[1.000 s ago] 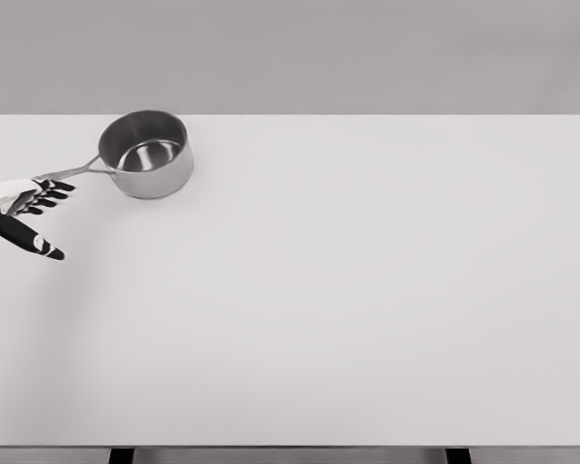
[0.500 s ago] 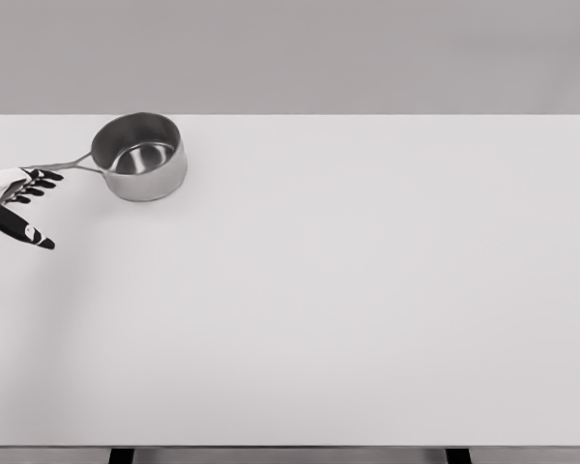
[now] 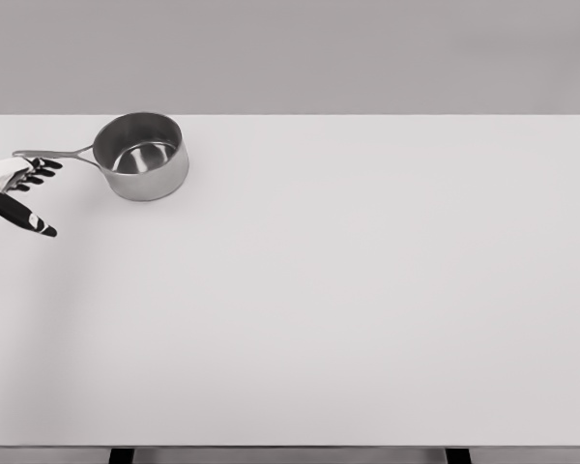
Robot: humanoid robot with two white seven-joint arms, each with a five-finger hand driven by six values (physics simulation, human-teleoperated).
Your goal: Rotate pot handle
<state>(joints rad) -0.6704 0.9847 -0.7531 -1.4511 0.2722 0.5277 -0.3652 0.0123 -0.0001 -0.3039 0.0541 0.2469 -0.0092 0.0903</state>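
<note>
Presently on record: steel pot [image 3: 142, 157], upright, far-left part of white table [image 3: 367, 290], near the back edge; interior empty. Pot handle [image 3: 53, 154], thin and metallic, pointing left, roughly parallel to the back edge. Left hand [image 3: 17, 193], at the left picture border, just in front of the handle's end; dark fingers [image 3: 41, 173] spread and relaxed, thumb splayed toward the viewer, holding nothing; contact with handle tip not discernible.

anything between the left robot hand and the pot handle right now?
Nothing visible. The left robot hand sits just below the tip of the pot handle, fingers spread, holding nothing. The table around the pot shows nothing else.
</note>
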